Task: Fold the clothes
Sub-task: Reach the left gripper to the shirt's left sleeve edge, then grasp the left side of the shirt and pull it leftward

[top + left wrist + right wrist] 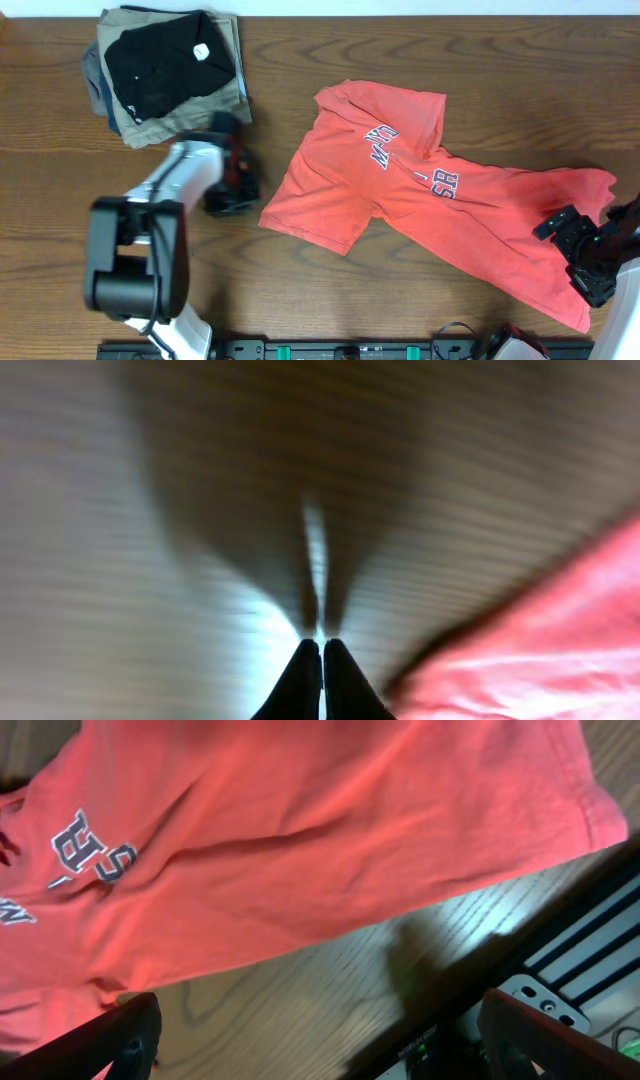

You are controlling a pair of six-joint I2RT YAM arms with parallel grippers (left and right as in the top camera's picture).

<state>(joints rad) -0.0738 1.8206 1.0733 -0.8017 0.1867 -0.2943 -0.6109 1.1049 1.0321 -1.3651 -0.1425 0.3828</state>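
fingers [300, 685] of my left gripper [232, 195] are pressed together on nothing, the red-orange t-shirt [420, 190] lies on the table [300, 300] at their 3 o'clock, long axis 10 to 4 o'clock, where my right gripper [578, 255], spread wide and empty, hangs nearer.

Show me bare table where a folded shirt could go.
Largest free patch: the table behind the red-orange T-shirt, toward the far right corner. Another lies in front, between the left arm and the T-shirt. Crowded: the far left corner with the stack of folded garments and left gripper; the near right, where the right gripper is over the hem.
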